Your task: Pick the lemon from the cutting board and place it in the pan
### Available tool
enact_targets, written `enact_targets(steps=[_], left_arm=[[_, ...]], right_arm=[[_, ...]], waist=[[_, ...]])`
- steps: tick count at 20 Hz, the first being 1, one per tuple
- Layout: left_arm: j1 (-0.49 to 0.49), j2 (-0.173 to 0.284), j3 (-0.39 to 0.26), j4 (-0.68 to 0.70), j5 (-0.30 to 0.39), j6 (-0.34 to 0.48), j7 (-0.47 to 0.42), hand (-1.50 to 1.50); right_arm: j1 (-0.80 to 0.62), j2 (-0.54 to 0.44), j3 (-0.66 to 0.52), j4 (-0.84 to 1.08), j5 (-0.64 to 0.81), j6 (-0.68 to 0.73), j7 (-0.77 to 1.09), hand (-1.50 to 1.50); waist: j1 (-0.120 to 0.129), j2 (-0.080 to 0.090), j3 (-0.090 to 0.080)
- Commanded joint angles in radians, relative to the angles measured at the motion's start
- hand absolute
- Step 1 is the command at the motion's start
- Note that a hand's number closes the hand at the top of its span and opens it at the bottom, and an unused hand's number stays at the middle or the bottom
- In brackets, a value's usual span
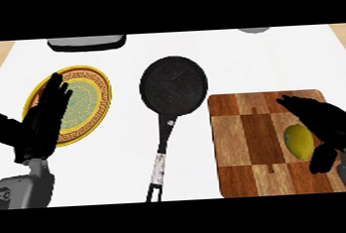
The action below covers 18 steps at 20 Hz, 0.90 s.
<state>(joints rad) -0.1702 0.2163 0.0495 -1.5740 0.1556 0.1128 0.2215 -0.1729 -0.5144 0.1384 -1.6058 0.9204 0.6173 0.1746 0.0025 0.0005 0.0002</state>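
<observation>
**A:** Where is the lemon?

**B:** The lemon (299, 140), a smooth yellow oval with a slight green tinge, lies on the right half of the cutting board (251, 149). The board is a rectangle of wood in a checker pattern of darker and lighter brown blocks, with visible grain.

**A:** Is a hand on it?

**B:** The right hand (329, 125), matte black, arches over the lemon from the right. Its fingers are open and extended above the fruit, with the thumb below it. Whether the fingers actually touch the lemon, I cannot tell.

**A:** And the pan?

**B:** The pan (173, 86) sits just left of the board: a round, dark, slightly speckled pan with a long black handle running toward the near edge of the white counter (127, 155).

**A:** What else?

**B:** Further left is a round plate (91, 100) with a gold patterned rim and pale green centre. The left hand (45, 120) rests open over its left side, fingers straight and up.
</observation>
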Motion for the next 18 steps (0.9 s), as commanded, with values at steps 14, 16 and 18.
enact_targets(steps=[14,16,18], left_arm=[[0.015,-0.015,0.043,-0.011,-0.016,-0.051,0.006,0.00],[0.012,-0.025,0.043,-0.014,-0.005,-0.065,0.012,0.00],[0.003,-0.027,0.049,0.040,-0.036,-0.058,-0.040,0.00]], right_arm=[[-0.064,0.128,0.022,0.262,0.131,-0.189,-0.206,1.50],[-0.049,0.120,0.005,0.248,0.132,-0.180,-0.228,1.50],[-0.072,0.119,-0.006,0.327,0.153,-0.233,-0.270,1.50]], waist=[[0.003,0.000,0.000],[0.001,-0.001,0.000],[0.001,0.001,0.000]])
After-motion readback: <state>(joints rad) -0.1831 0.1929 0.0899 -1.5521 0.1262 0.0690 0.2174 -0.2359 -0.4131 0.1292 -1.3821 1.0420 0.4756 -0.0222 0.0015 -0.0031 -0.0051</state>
